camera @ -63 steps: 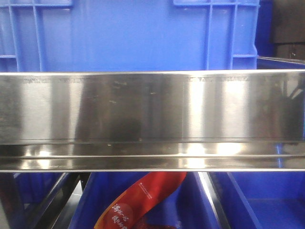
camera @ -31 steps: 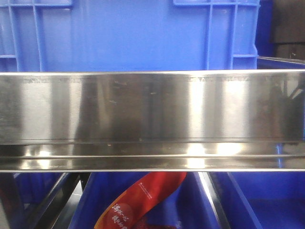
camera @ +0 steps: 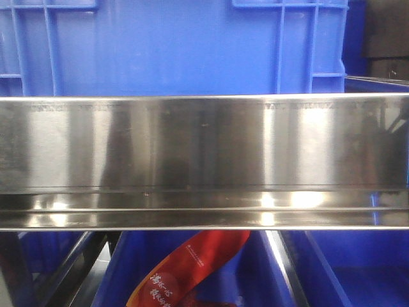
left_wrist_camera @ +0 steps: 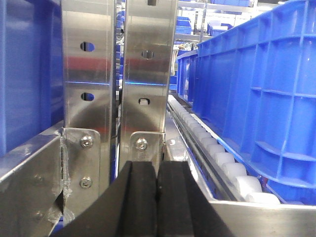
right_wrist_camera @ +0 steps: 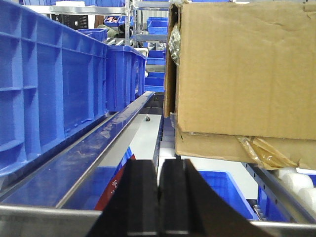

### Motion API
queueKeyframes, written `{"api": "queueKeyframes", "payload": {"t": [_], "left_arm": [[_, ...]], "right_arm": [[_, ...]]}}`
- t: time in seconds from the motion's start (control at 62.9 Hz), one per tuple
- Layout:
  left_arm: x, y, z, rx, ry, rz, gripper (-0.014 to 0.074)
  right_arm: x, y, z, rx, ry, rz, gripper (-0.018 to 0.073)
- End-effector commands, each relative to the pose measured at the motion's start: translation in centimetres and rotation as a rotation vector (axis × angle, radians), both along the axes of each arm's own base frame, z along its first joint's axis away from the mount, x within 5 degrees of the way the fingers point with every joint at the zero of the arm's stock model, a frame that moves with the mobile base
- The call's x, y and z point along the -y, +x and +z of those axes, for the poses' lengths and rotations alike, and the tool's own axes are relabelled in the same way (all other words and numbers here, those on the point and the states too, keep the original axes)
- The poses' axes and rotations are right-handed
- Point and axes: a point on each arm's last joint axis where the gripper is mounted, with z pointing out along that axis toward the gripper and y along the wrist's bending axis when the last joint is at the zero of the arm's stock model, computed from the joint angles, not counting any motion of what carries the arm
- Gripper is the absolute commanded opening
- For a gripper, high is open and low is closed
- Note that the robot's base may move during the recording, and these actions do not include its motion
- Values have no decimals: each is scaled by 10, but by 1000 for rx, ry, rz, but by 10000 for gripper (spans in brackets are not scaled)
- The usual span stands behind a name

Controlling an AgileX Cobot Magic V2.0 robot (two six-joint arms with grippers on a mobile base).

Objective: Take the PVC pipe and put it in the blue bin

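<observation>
The PVC pipe is out of view in every frame. A large blue bin (camera: 172, 48) stands on the shelf behind a shiny steel rail (camera: 204, 160) in the front view; its ribbed wall (left_wrist_camera: 266, 89) fills the right of the left wrist view and another ribbed blue wall (right_wrist_camera: 44, 94) the left of the right wrist view. My left gripper (left_wrist_camera: 157, 170) is shut with nothing between its black fingers, facing steel uprights. My right gripper (right_wrist_camera: 159, 170) is shut and empty too, pointing down the aisle between bin and box.
Steel uprights (left_wrist_camera: 123, 74) stand close ahead of the left gripper, white rollers (left_wrist_camera: 217, 153) running beside them. A cardboard box (right_wrist_camera: 242, 74) sits on the right shelf. Lower blue bins (camera: 345, 268) hold a red packet (camera: 192, 262).
</observation>
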Motion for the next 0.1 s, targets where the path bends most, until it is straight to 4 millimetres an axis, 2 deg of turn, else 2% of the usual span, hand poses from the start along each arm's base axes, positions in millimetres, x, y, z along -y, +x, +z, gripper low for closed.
{"api": "queueKeyframes", "payload": {"t": [0.0,0.079], "left_arm": [[0,-1,3,30,-7,3,-111],[0,-1,3,30,-7,3,-111]], "right_arm": [[0,-1,2,29,-3,0,-162],[0,-1,2,29,-3,0,-162]]}}
